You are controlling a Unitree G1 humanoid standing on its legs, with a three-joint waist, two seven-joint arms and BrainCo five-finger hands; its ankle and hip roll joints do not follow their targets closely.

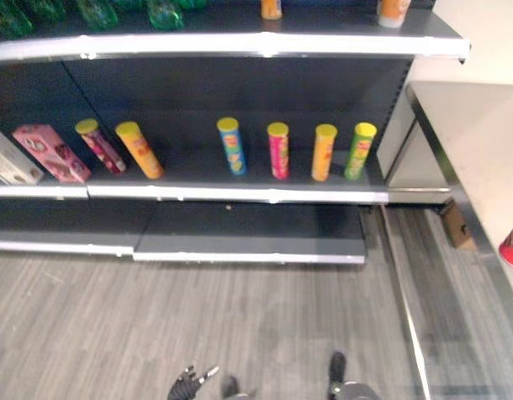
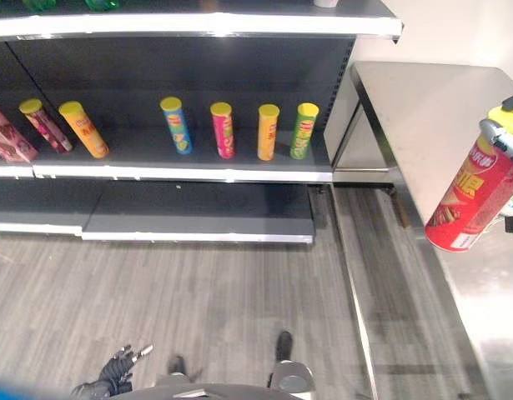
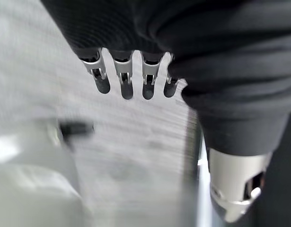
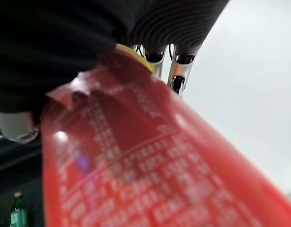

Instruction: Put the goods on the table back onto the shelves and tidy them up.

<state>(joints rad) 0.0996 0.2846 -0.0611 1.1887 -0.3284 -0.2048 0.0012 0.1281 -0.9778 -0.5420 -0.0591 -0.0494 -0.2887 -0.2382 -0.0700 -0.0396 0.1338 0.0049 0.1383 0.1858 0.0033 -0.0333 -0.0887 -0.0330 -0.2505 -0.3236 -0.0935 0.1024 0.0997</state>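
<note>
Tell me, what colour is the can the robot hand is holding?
Red with a yellow lid; the can in the right robot hand shows best in the right eye view.

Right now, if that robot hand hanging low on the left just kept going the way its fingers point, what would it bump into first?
Most likely the grey floor. The left robot hand hangs low with its fingers straight, and the wrist view shows striped flooring just past the fingertips. Depth there is hard to judge.
</note>
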